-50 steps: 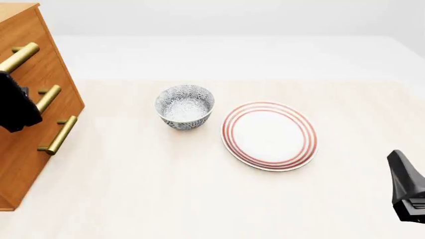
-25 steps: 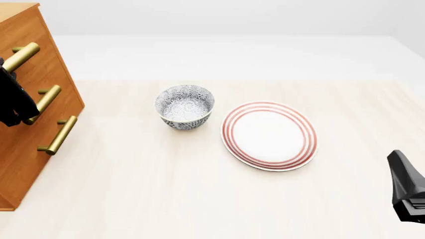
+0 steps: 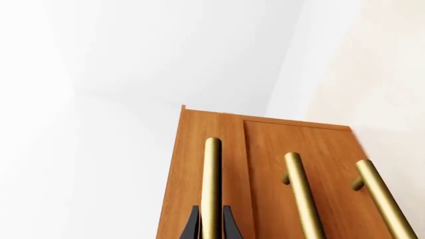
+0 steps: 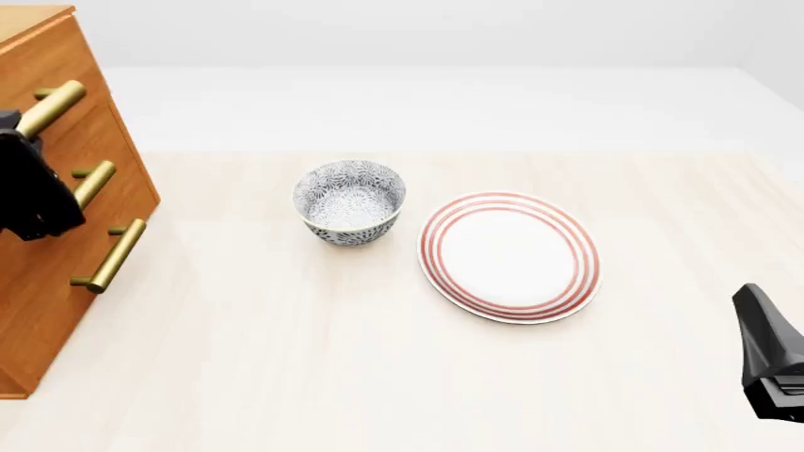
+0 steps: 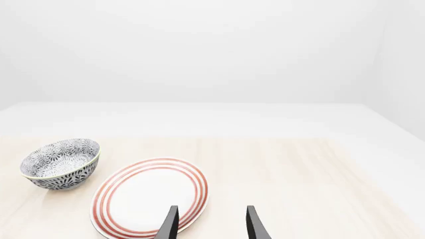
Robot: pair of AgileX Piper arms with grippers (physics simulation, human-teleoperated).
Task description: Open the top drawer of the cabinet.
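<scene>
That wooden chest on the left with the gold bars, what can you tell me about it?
The tall orange-brown wooden cabinet stands at the table's left edge, partly out of the front view. Its front carries three stacked drawers, each with a brass cylindrical bar handle on short posts. The top drawer appears slightly pulled out, its face standing proud of the two below. The left arm's black gripper has its fingertips on either side of the top handle. The patterned bowl and striped plate sit apart from it.
</scene>
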